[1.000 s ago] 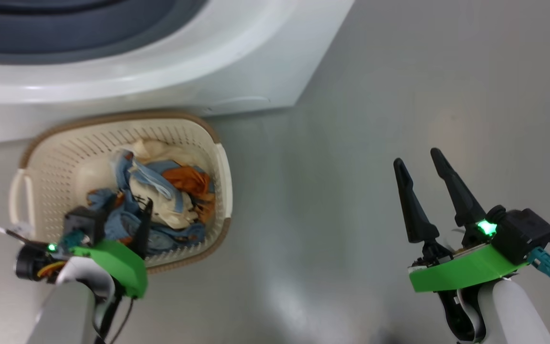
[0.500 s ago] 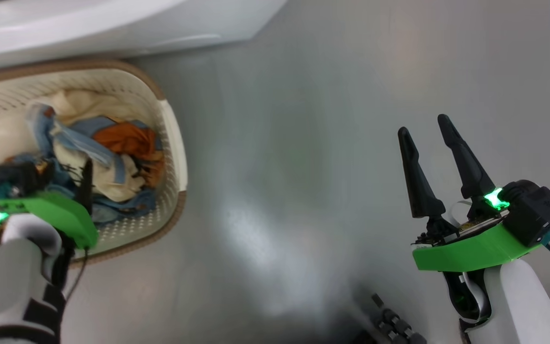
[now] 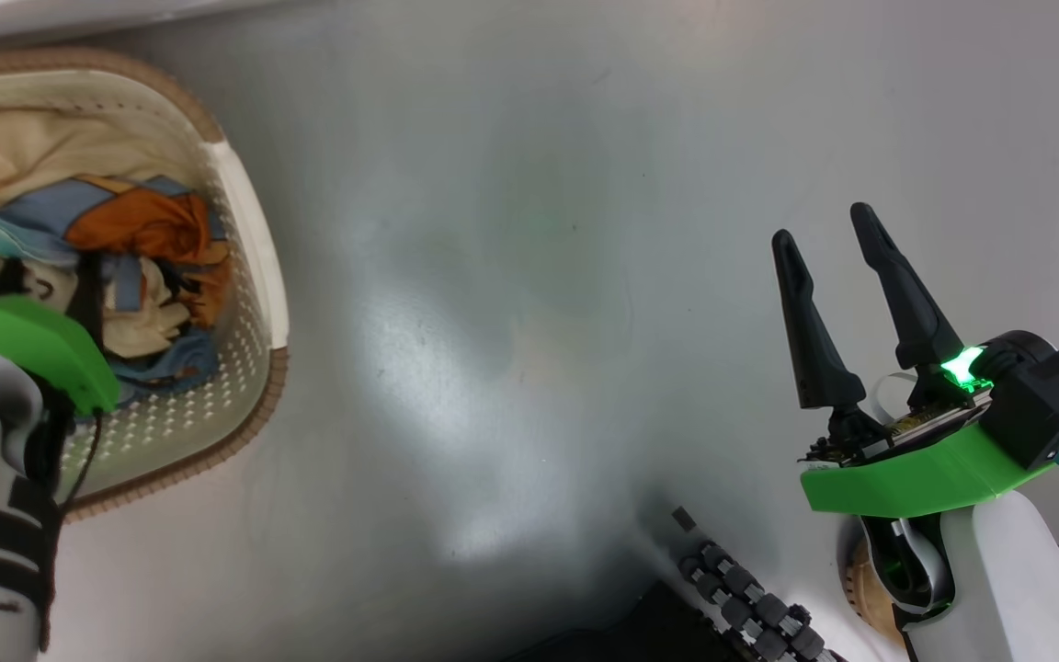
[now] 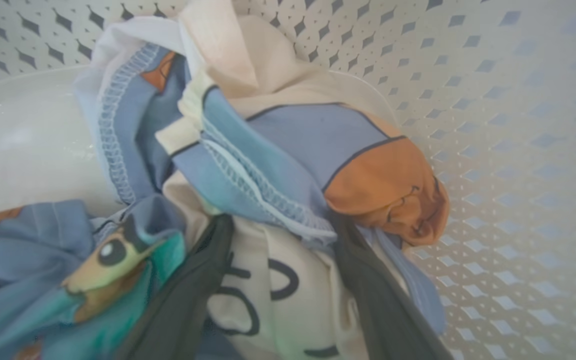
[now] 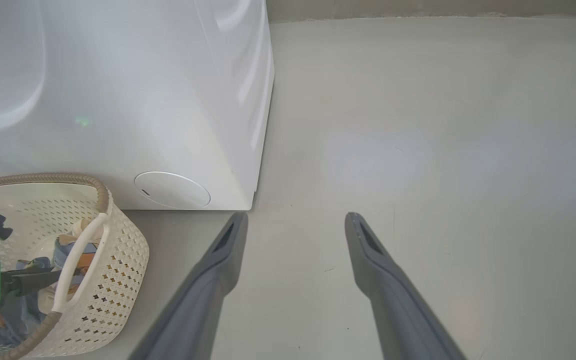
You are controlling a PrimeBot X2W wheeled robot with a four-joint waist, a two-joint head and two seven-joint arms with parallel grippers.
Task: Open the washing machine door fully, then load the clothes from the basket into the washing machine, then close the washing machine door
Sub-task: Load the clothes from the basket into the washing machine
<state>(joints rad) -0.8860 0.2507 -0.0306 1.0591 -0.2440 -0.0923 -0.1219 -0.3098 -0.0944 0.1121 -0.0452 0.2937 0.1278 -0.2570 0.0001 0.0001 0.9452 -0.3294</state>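
Floor (image 3: 529,276) beside washing machine (image 5: 118,100). Press left gripper (image 4: 280,235), spread astride clothes (image 4: 288,130), deeper into basket (image 4: 493,150); close on thick fold; right gripper (image 3: 822,222) parted, idle.

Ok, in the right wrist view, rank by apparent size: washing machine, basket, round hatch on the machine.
1. washing machine, easily.
2. basket, nearer the camera and partly cut off.
3. round hatch, clearly smallest.

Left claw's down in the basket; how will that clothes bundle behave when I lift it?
Likely floppy: the clothes lie crumpled in soft folds, so parts should drape. Probably light, being thin fabric. The pieces look tangled, so the left claw, straddling the cream piece, may drag neighbours up or shed some.
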